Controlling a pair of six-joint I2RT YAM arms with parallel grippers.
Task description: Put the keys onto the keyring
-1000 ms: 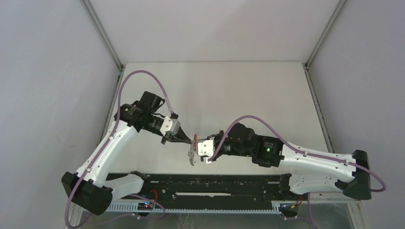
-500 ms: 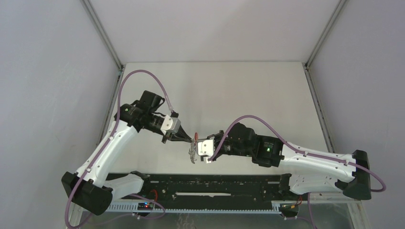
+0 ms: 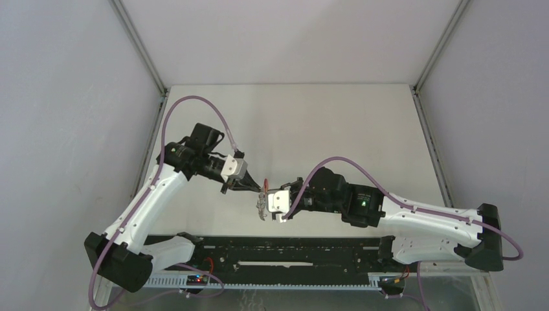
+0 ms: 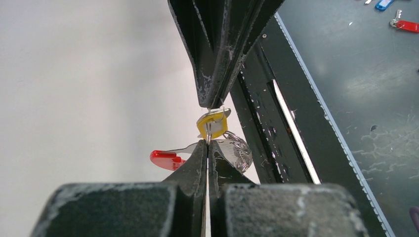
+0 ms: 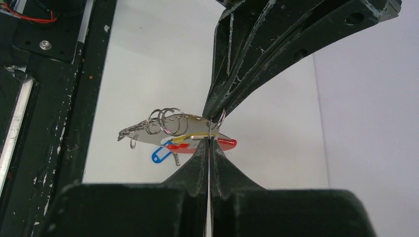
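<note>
- Top camera: high above and behind the arm bases, facing down and forward, far enough off to take in the whole table (image 3: 336,129) and both arms.
- Left wrist camera: looks along the left gripper (image 4: 206,148), very close, with the black rail (image 4: 269,148) on its right.
- Right wrist camera: looks along the right gripper (image 5: 208,140), equally close, from the opposite side, with the rail on its left.
- All three views share the keyring (image 3: 261,206) at mid-table.
</note>
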